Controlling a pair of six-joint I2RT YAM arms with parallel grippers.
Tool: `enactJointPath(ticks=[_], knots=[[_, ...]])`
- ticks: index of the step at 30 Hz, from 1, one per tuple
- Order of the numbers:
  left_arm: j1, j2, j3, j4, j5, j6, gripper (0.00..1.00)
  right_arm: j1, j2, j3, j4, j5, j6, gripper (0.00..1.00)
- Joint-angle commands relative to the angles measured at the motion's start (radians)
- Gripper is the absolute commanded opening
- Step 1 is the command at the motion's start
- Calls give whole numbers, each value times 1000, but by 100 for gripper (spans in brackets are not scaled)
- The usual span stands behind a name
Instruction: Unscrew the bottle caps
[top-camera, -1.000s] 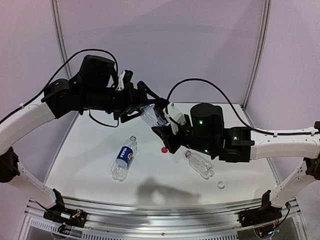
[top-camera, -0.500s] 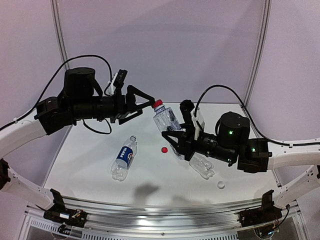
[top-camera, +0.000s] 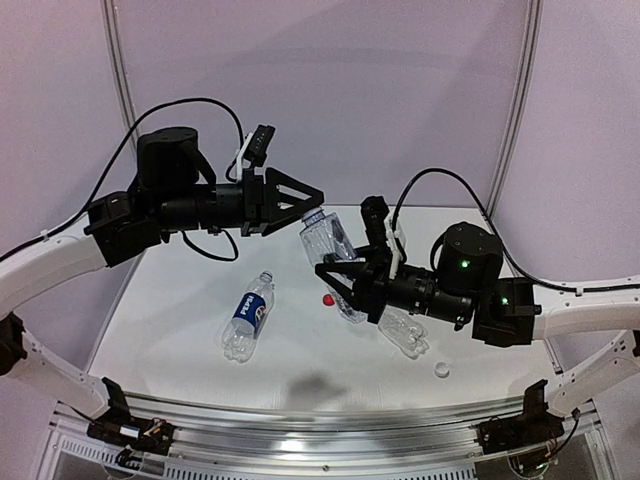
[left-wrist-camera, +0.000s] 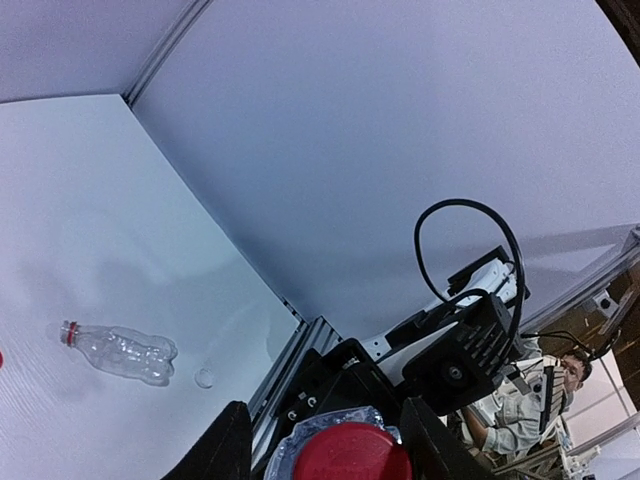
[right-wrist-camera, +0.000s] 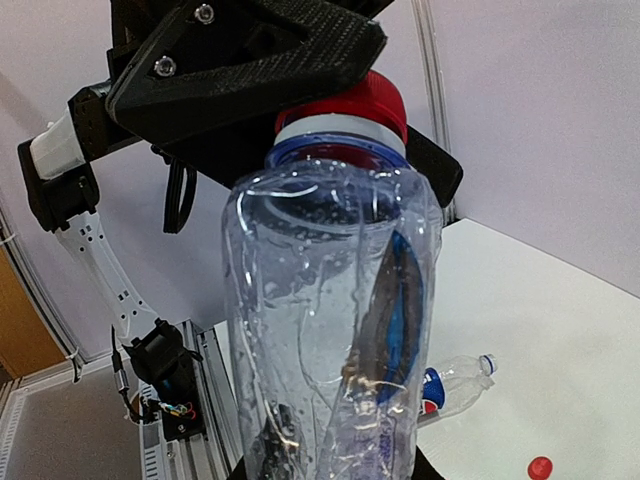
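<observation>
The red cap (right-wrist-camera: 345, 105) sits on the neck of an unlabelled bottle (right-wrist-camera: 330, 330), which is raised well above the table (top-camera: 180, 300) and tilted with its neck toward the left arm. We see the right gripper (top-camera: 342, 285) clamped on the bottle's lower body. The left gripper (top-camera: 312, 207) brackets the cap, one of its fingers (right-wrist-camera: 250, 60) lying against the rim. The left wrist view leaves a sliver of space on one side, so we cannot tell whether the pads are pressing yet.

On the table below lie a loose red cap (top-camera: 328, 299), a whitish cap (top-camera: 441, 369), a Pepsi-labelled bottle (top-camera: 247, 318) and a second unlabelled bottle (top-camera: 403, 333), both on their sides.

We judge the step in hand to be seating the left fingers on this last cap. The next move calls for a firm pinch, then a wrist turn about the neck's axis while the right arm holds the bottle against the twist.
</observation>
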Motion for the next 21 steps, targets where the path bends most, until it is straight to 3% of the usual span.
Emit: enactJointPath(ticks=[1, 5, 8, 11, 14, 16, 21], knots=[[-8, 15, 34, 20, 29, 12, 44, -4, 9, 14, 19, -12, 14, 0], [-13, 25, 47, 3, 27, 11, 23, -5, 13, 21, 16, -9, 9, 0], [-19, 36, 59, -41, -2, -1, 17, -5, 17, 34, 1, 8, -3, 0], [-33, 56, 83, -139, -84, -44, 16, -3, 47, 88, -100, 90, -64, 0], [-46, 103, 195, -401, -239, -139, 15, 32, 151, 274, -390, 438, -177, 0], [-47, 139, 235, -469, -259, -190, 16, 51, 220, 370, -511, 605, -257, 0], [-49, 186, 281, -481, -253, -210, 16, 60, 220, 358, -447, 626, -294, 0]])
